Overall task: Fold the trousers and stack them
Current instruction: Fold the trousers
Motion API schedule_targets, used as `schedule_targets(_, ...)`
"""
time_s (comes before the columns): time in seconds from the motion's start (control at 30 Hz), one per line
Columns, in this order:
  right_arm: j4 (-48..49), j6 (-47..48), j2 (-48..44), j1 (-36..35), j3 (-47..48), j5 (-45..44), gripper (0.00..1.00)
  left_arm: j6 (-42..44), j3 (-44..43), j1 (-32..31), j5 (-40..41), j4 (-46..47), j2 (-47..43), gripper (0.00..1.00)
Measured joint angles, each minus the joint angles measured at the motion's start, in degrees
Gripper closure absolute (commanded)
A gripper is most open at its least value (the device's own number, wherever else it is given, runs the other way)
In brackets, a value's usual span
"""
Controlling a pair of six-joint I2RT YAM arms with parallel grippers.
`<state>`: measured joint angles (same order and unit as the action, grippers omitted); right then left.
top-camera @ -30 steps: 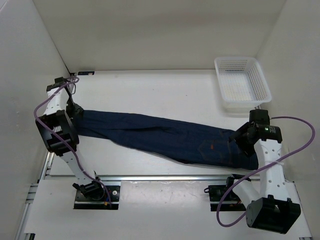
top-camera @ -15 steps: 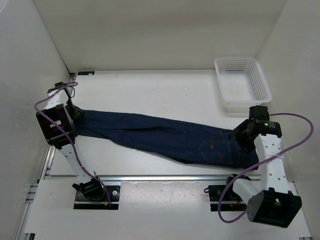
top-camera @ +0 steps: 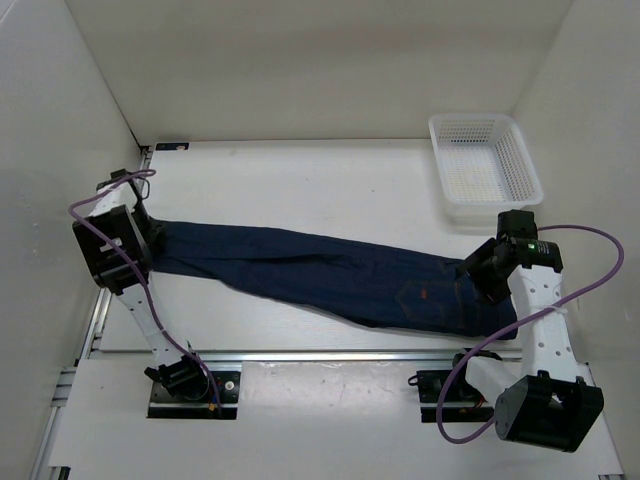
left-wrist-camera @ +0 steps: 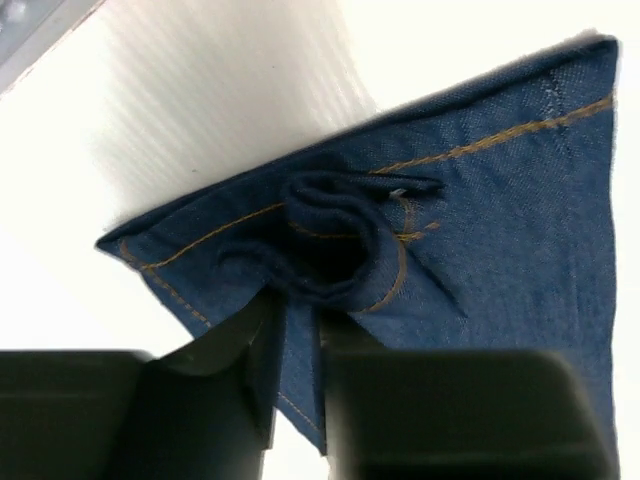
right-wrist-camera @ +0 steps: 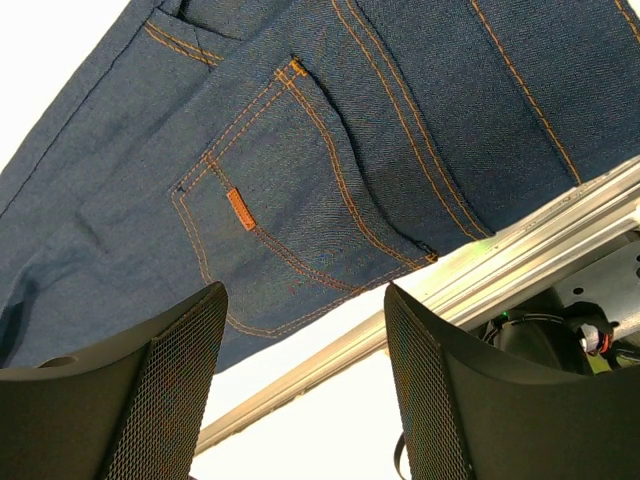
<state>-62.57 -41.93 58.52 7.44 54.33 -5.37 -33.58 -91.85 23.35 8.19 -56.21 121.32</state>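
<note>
The trousers (top-camera: 320,270) are dark blue jeans lying stretched across the table, leg ends at the left and waist at the right. My left gripper (top-camera: 150,240) is at the leg ends. In the left wrist view my left gripper (left-wrist-camera: 300,330) is shut on a bunched fold of the trousers (left-wrist-camera: 500,200) by the hem. My right gripper (top-camera: 478,272) hovers over the waist end. In the right wrist view my right gripper (right-wrist-camera: 305,292) stands open above the back pocket of the trousers (right-wrist-camera: 350,120), with nothing between its fingers. A small orange tag (right-wrist-camera: 240,209) marks the pocket.
A white mesh basket (top-camera: 484,170) stands at the back right. A metal rail (top-camera: 300,355) runs along the table's near edge, just below the waist of the jeans. White walls close in the left, back and right sides.
My left gripper has closed on the hem end of the jeans and its arm has drawn slightly toward the left. The right arm shifted a little and stayed open.
</note>
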Motion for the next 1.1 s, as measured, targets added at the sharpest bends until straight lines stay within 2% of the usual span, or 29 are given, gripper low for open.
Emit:
schedule_targets(0.07,0.17,0.07,0.0,0.0,0.0,0.0,0.31,0.31,-0.02,-0.17,-0.09,0.13,0.11,0.83)
schedule_targets(0.17,0.2,0.11,0.0,0.0,0.0,0.02,0.31,0.24,-0.02,-0.28,0.02,0.09,0.11,0.9)
schedule_targets(0.43,0.81,0.11,0.0,0.0,0.0,0.42,0.31,0.13,-0.33,-0.28,0.63,-2.45,-3.3,0.9)
schedule_targets(0.67,1.09,0.11,0.02,0.0,0.0,0.9,0.31,-0.15,-6.62,-0.74,0.13,-6.58,-7.19,0.88)
schedule_targets(0.7,1.11,0.11,0.02,0.0,0.0,1.03,0.31,-0.31,-8.07,-0.94,-0.22,-6.8,-7.19,0.86)
schedule_targets(0.77,1.22,0.11,0.02,0.0,0.0,1.09,0.31,-0.44,-11.61,-1.57,-1.09,-7.58,-6.47,0.61)
schedule_targets(0.83,1.29,0.2,0.02,0.0,0.0,1.16,0.31,-0.59,-17.77,-2.75,-2.14,-8.28,-3.93,0.28)
schedule_targets(0.9,1.38,0.26,0.02,0.0,0.0,1.25,0.31,-1.03,-26.45,-3.91,-3.61,-9.7,0.96,0.14)
schedule_targets(1.0,1.38,0.35,-0.44,0.0,0.0,1.29,0.31,-1.77,-35.82,-5.35,-4.13,-10.25,7.67,0.11)
schedule_targets(1.1,1.4,0.37,-1.49,0.0,-0.02,1.29,0.31,-2.27,-33.09,-6.45,-2.97,-10.47,7.72,0.23)
